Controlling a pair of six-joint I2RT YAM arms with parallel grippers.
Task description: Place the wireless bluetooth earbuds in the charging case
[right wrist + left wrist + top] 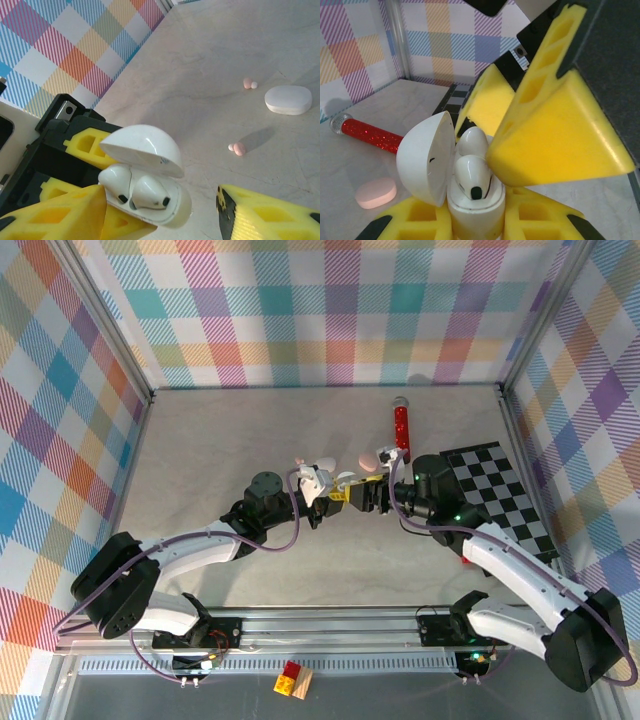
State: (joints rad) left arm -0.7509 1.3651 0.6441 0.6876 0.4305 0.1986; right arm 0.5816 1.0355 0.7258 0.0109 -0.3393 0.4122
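The left pincer (475, 222) is clamped on the base of the white charging case (142, 150). The case stands between its yellow fingers (400, 217) with the lid swung open. Two white earbuds (135, 190) sit side by side in the case's wells.

The right pincer (160, 220) stands moderately wide and grips nothing. One of its fingers is just beside the seated earbuds, though I cannot tell whether it touches them.

Beyond the right pincer, on the counter (210, 60), lie tiny pink loose earbuds (237, 148) in two spots and a closed white case (288, 99). Beyond the left pincer lie a pink case (376, 192) and a red glitter cylinder (370, 135).
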